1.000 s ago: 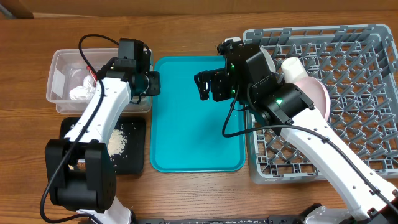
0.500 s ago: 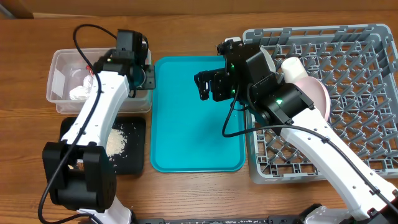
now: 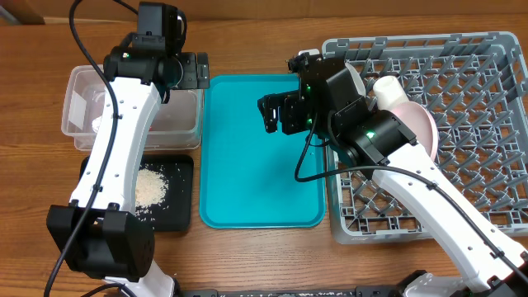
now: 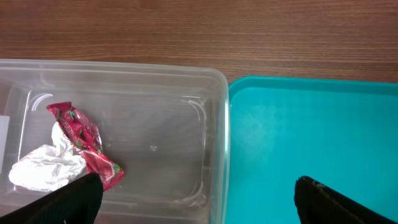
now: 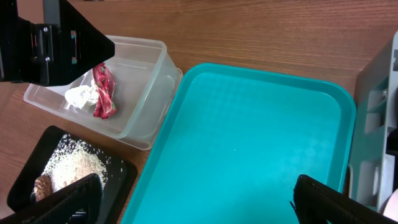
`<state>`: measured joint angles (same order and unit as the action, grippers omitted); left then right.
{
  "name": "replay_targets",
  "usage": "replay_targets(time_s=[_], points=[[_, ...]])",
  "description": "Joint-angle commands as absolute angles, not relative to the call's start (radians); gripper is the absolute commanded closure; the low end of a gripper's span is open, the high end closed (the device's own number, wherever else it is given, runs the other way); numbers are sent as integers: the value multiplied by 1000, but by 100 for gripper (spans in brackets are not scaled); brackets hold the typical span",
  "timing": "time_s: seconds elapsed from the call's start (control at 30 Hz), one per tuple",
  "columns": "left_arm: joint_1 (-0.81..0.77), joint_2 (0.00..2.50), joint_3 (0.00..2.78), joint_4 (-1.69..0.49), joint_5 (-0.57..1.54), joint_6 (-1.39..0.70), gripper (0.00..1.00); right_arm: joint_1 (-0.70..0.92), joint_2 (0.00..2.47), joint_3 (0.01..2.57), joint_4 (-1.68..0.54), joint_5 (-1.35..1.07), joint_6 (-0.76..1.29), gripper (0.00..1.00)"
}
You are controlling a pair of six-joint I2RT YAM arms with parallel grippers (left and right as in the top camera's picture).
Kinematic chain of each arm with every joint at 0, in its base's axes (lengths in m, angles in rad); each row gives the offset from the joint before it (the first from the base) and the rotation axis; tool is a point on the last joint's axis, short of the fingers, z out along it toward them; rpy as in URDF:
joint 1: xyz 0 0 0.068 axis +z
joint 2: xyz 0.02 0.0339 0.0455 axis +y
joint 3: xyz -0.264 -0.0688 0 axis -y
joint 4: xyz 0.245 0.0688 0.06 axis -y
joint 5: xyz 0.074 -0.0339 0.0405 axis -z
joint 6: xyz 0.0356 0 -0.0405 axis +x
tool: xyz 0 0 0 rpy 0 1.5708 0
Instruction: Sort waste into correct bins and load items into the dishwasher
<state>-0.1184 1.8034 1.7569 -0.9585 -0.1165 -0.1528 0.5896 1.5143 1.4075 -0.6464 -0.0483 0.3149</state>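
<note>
The red snack wrapper (image 4: 81,146) and the crumpled white tissue (image 4: 42,172) lie together in the clear tub (image 4: 214,78), which also shows in the right wrist view as the clear tub (image 5: 155,46) holding the wrapper (image 5: 102,93). My left gripper (image 4: 199,208) hangs open and empty above the tub's right end, by the far rim (image 3: 188,73). Rice grains (image 3: 148,188) lie in the black tray (image 3: 177,206). My right gripper (image 3: 280,111) is open and empty over the teal tray (image 3: 247,181). A pale pink plate (image 3: 422,124) and white cups (image 3: 388,86) stand in the grey dish rack (image 3: 478,107).
The teal tray (image 5: 261,137) is bare and sits between the two bins and the rack. The black tray (image 5: 118,177) lies just in front of the clear tub. The right arm's body crosses the rack's left edge (image 3: 334,206). Wooden table surrounds everything.
My left gripper has opened wide and swung from the tub's near right side to its far right corner. The right arm has not moved.
</note>
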Motion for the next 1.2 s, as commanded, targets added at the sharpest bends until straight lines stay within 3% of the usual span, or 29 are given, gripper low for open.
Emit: replay_targets(time_s=[0.0, 0.63, 1.17], points=[[-125, 1814, 1769, -961, -130, -146, 0, 589, 1517, 1431, -641, -54, 323, 0], [-125, 1814, 1769, -961, -130, -146, 0, 588, 1517, 1431, -641, -53, 319, 0], [-125, 1814, 1769, -961, -130, -146, 0, 586, 1513, 1424, -606, 102, 261, 0]])
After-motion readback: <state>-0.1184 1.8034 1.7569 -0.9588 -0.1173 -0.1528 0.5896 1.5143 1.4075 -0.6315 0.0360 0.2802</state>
